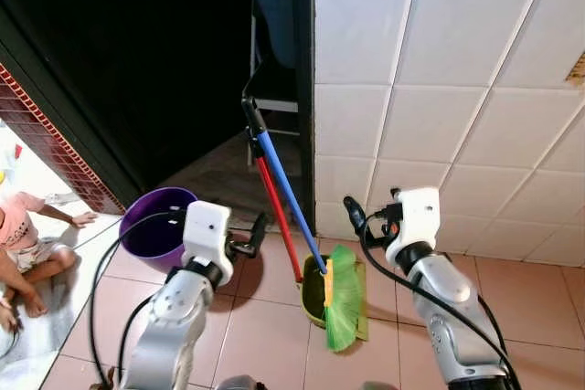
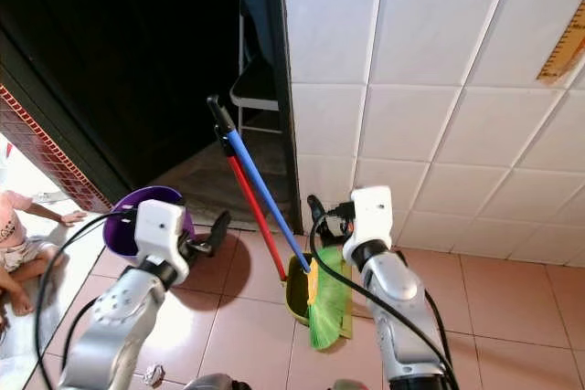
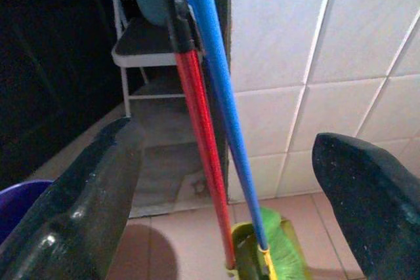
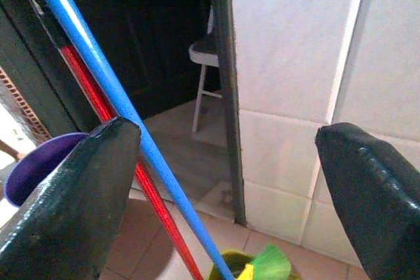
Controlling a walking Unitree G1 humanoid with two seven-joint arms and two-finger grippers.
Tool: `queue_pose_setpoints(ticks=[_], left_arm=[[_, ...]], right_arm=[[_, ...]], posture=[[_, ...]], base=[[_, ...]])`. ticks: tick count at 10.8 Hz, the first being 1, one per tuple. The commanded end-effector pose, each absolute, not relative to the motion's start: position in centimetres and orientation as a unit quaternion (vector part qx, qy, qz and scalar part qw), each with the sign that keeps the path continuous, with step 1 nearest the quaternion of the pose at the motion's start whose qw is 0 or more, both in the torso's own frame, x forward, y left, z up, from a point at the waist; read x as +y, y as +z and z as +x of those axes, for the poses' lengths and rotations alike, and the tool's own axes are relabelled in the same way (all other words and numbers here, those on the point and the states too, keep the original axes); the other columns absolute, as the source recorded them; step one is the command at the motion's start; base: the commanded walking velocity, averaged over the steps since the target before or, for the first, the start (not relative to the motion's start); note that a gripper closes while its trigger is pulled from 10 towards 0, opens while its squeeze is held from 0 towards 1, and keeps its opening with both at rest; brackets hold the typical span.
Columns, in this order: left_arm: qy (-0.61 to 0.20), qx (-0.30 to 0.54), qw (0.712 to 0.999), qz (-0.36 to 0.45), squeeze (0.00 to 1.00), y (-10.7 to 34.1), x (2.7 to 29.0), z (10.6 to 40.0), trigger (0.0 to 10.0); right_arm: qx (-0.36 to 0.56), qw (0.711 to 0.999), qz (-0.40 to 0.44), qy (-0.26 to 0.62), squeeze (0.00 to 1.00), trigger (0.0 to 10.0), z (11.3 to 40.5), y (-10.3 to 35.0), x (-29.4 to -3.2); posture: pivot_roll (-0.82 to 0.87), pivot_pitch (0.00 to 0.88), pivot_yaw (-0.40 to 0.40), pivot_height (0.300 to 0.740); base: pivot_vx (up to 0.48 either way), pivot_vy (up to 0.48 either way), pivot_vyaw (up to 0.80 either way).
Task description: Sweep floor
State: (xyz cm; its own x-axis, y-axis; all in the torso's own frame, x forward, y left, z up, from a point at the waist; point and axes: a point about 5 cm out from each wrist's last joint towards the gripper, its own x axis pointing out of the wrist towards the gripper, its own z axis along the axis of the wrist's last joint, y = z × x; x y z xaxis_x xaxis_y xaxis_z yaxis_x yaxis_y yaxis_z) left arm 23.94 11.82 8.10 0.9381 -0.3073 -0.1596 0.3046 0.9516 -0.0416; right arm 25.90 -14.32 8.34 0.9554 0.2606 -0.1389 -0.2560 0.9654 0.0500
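Both grippers, left gripper (image 1: 259, 233) and right gripper (image 1: 353, 215), are raised with fingers spread wide and hold nothing, one on each side of the broom (image 1: 340, 298), apart from it. Its green bristles rest in a yellow-green dustpan (image 1: 313, 291) on the pink tiled floor (image 1: 265, 335), and its blue handle (image 3: 213, 77) stands beside the dustpan's red handle (image 3: 200, 136), its top in front of the dark doorway. Left of them stands a purple bucket (image 1: 155, 226), beyond it a person (image 1: 23, 244) sitting.
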Motion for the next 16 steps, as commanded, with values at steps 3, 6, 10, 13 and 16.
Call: queue_pose_setpoints(ticks=[3,6,10,13,16], left_arm=[[-0.146,0.073,0.987,-0.01,0.0,8.1,11.8,24.7,10.0],[-0.157,0.061,0.986,-0.009,0.0,8.2,11.5,25.6,10.0],[-0.155,0.048,0.987,-0.018,0.0,8.4,11.5,26.2,10.0],[-0.13,0.046,0.99,-0.007,0.0,8.2,11.9,26.1,10.0],[-0.082,0.053,0.995,0.013,0.0,7.9,14.6,24.7,10.0]], right_arm=[[0.063,0.988,0.024,0.139,0.0,10.0,25.8,8.9,-13.2],[0.057,0.988,0.026,0.14,0.0,10.0,26.2,9.0,-12.6],[0.049,0.989,0.016,0.137,0.0,10.0,26.7,9.3,-13.2],[0.047,0.99,0.012,0.135,0.0,10.0,26.3,9.3,-13.7],[0.067,0.992,-0.001,0.102,0.0,10.0,23.4,8.4,-15.2]], posture=[[-0.1,0.0,0.087,0.74],[-0.11,0.0,0.087,0.74],[-0.12,0.0,0.084,0.74],[-0.12,0.0,0.078,0.74],[-0.12,0.0,0.079,0.74]], base=[[0.0,0.0,-0.8],[0.0,0.0,-0.53],[0.0,0.0,0.0],[0.0,0.0,0.0],[0.0,0.0,0.0]])
